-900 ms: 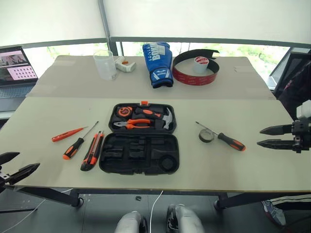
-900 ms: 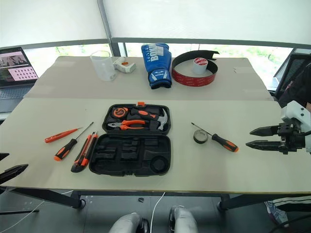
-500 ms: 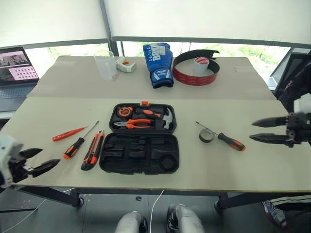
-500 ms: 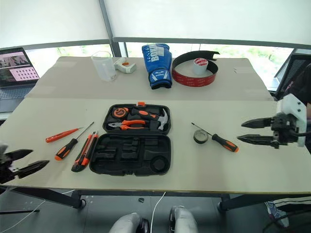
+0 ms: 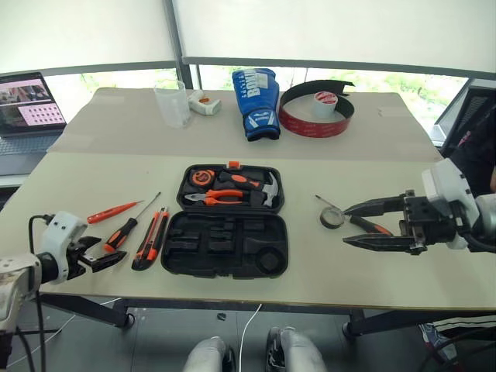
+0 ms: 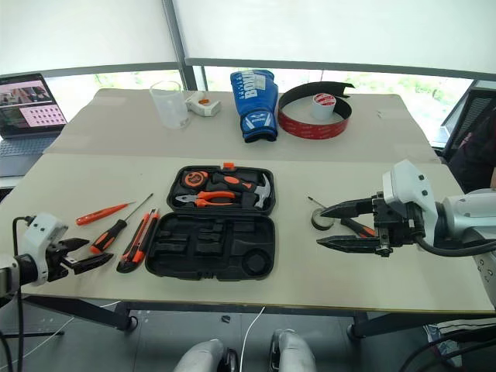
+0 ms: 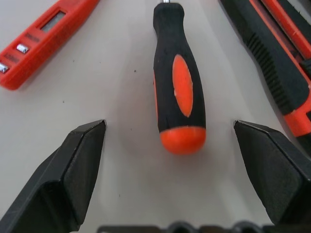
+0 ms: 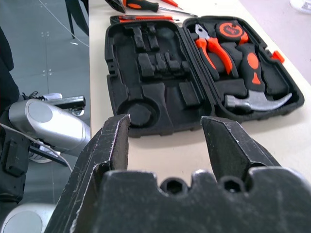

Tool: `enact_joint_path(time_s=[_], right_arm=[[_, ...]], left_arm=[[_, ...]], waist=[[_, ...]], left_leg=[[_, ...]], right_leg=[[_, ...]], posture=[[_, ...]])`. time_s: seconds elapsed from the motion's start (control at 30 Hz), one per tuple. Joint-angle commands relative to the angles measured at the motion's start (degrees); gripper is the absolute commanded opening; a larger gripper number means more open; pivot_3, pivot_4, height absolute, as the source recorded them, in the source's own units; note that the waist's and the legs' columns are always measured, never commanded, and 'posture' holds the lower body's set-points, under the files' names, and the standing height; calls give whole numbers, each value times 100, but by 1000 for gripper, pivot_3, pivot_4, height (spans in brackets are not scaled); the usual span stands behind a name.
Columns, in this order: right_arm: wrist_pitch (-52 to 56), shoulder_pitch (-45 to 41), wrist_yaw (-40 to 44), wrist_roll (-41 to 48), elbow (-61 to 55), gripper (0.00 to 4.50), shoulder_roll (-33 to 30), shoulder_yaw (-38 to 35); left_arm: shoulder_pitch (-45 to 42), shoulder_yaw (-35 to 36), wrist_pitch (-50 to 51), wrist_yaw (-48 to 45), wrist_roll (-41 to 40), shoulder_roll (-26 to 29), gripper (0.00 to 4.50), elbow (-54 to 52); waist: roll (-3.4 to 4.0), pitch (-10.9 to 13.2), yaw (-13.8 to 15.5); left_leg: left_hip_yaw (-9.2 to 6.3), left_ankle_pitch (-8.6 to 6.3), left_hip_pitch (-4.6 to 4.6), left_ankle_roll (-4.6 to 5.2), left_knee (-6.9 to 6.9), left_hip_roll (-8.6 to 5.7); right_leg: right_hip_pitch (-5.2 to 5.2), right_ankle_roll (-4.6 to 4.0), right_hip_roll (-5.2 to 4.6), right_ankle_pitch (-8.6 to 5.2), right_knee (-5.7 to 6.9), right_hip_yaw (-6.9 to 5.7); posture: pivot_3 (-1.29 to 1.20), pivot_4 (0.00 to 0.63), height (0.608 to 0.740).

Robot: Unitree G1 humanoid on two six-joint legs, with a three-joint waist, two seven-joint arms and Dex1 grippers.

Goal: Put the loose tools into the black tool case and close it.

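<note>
The black tool case [image 5: 174,256] lies open mid-table, its near half empty. Left of it lie a thin orange screwdriver [image 5: 108,211], a black-and-orange screwdriver [image 5: 124,232] and a utility knife [image 5: 149,242]. My left gripper [image 5: 111,250] is open just short of that screwdriver's handle end [image 7: 177,82], a finger on each side. To the case's right sit a dark tape roll [image 5: 332,218] and a second screwdriver [image 5: 377,228], partly hidden by my right gripper [image 5: 346,225]. That gripper is open, level and pointing left, empty.
The case's far half holds pliers [image 5: 213,196], a hammer [image 5: 260,188] and a tape measure [image 5: 201,177]. At the back stand a laptop [image 5: 27,101], a clear beaker [image 5: 172,103], a blue boxing glove [image 5: 256,101] and a red-and-black band [image 5: 316,122].
My left gripper came in from the table's left edge to the black-and-orange screwdriver's handle. My right gripper swung left, up to the tape roll and second screwdriver.
</note>
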Motion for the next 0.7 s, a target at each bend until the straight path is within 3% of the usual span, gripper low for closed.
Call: enact_joint_path(time_s=[0.03,0.13,0.17,0.23,0.43,0.47,0.7], right_arm=[[99,-129,-198,214,-270,3302,16,-137],[51,-200,-337,179,-401,3302,115,4],[48,-244,-393,174,-431,3302,154,48],[71,-334,-502,192,-466,3302,213,107],[125,-457,-687,250,-538,3302,272,189],[159,-444,-702,278,-550,3302,258,192],[338,-35,-565,379,-621,3302,44,31]], left_arm=[[-266,-186,-168,-29,114,-82,4500,244],[-625,-417,-288,-43,232,-199,4500,601],[-750,-464,-260,-70,218,-253,3971,669],[-889,-565,-260,-161,229,-317,3455,704],[-1080,-616,-259,-205,219,-410,1043,735],[-1138,-576,-264,-211,211,-378,882,728],[-1570,-163,-139,-1026,-370,199,886,-60]], waist=[[0,0,10],[2,-1,52],[2,-1,69],[1,-2,92],[0,-2,99],[0,-2,99],[-54,12,74]], left_leg=[[0,0,0,0,0,0],[0,0,8,0,1,-1],[0,0,9,0,1,0],[-1,0,10,0,3,0],[-1,0,8,8,10,-3],[-1,4,9,15,10,-3],[-10,12,4,29,14,-1]], right_leg=[[1,0,0,0,1,1],[10,0,0,0,0,0],[11,0,0,0,0,-1],[15,0,0,0,1,-2],[23,0,-1,0,-5,-3],[26,0,-1,0,-6,-4],[23,1,2,0,-6,-11]], posture=[[0,150,727],[0,150,727],[0,150,727],[0,150,727],[0,150,727],[0,150,727],[0,150,727]])
